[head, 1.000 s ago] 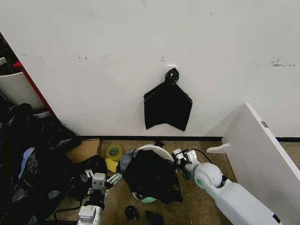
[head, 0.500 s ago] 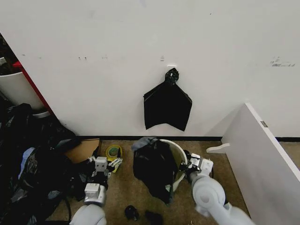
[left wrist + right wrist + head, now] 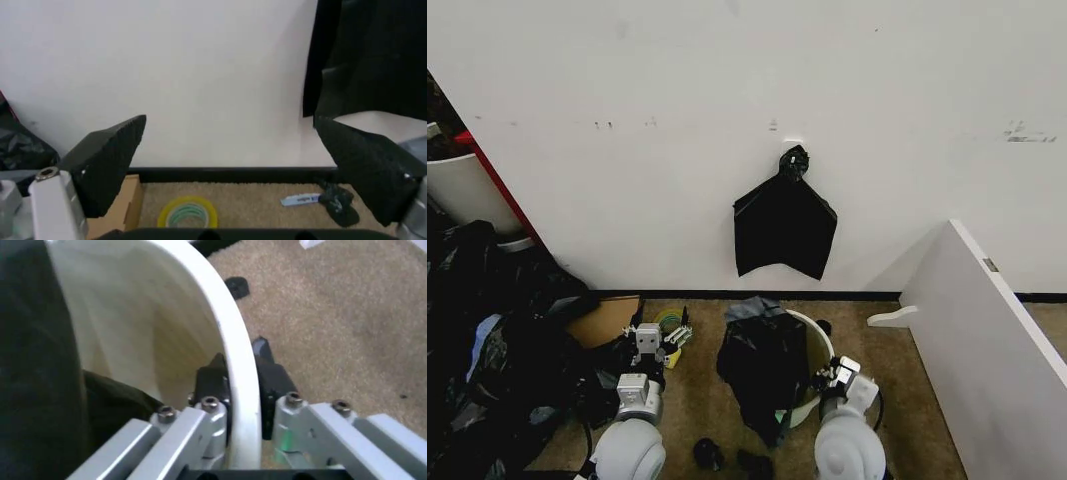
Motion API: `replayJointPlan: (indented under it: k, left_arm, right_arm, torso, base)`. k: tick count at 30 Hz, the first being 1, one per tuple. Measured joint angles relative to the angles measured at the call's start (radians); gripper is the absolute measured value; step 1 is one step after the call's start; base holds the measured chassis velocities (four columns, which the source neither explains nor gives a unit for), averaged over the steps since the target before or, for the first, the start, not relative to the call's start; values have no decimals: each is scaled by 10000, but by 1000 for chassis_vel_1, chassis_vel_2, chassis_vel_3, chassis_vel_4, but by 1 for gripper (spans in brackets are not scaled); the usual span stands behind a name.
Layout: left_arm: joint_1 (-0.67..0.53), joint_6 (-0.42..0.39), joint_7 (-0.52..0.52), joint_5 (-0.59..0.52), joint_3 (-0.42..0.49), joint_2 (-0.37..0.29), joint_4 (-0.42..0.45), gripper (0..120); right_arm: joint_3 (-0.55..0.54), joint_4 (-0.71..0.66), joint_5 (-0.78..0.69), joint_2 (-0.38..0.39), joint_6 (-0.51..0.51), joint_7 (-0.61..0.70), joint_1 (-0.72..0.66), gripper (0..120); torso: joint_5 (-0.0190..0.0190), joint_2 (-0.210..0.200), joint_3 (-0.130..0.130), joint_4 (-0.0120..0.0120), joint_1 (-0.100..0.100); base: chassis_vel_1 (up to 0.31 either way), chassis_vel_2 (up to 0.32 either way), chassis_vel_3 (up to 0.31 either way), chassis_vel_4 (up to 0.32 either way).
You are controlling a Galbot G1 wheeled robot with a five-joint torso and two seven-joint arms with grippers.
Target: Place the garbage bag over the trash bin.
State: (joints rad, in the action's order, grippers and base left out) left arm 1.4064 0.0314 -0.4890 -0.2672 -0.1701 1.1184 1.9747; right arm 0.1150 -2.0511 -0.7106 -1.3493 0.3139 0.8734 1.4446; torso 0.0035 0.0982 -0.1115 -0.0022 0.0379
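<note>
Crinkly garbage bag (image 3: 762,372) drapes trash bin (image 3: 815,352), rim pinched by right gripper (image 3: 831,378) fingers.

Tape roll (image 3: 670,322) on carpet floor (image 3: 689,410)

Open gap, blocked gap
Nothing between left gripper (image 3: 233,165) jaws; trash bin (image 3: 233,365) rim wedged between right gripper (image 3: 240,385) jaws.

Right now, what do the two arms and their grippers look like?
Both arms are glossy white rounded shells with silver-grey metal wrists. The left gripper has two wedge-shaped black fingers with textured rubber pads. The right gripper has silver machined links with bolt heads, black fingertips, and a black cable near its wrist.
</note>
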Motion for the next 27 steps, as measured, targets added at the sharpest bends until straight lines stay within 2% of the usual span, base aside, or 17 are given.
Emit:
replayJointPlan:
  k: [5, 10, 12, 15, 16, 22, 27]
  left_arm:
    - [-169, -250, -50, -217, -57, 266, -175, 100]
    - [-202, -376, -73, -252, -206, 585, -283, 100]
    - [-130, -458, -82, -246, -259, 773, -286, 100]
    - [-23, -497, -85, -175, -265, 828, -275, 100]
    - [-23, -497, -85, -175, -265, 828, -275, 100]
    - [241, -629, -101, 32, -256, 814, -23, 100]
    - [324, -635, -157, 106, -257, 826, 17, 100]
  right_arm:
    - [104, -379, 1153, -117, -133, -101, 185, 32]
    - [407, -943, 1357, 67, -159, -128, 206, 47]
    - [500, -1318, 1678, 196, -197, -195, 119, 57]
    - [453, -1875, 978, 416, 201, -552, -47, 71]
    - [453, -1875, 978, 416, 201, -552, -47, 71]
    - [297, -1685, -445, 990, 2706, -664, -910, 94]
    - [132, -1357, -256, 1150, 3343, -688, -1040, 100]
  torso:
    - [1, 0, 0, 0, 0]
    - [0, 0, 0, 0, 0]
    - [2, 0, 0, -1, 0]
    - [1, 1, 0, -1, 0]
    - [1, 1, 0, -1, 0]
    - [2, 2, -1, 2, 2]
    - [2, 2, 0, 0, 2]
  base:
    - [0, 0, 0, 0]
    - [0, 0, 0, 0]
    - [0, 0, 0, 0]
    - [0, 0, 0, 0]
    - [0, 0, 0, 0]
    - [0, 0, 0, 0]
    - [0, 0, 0, 0]
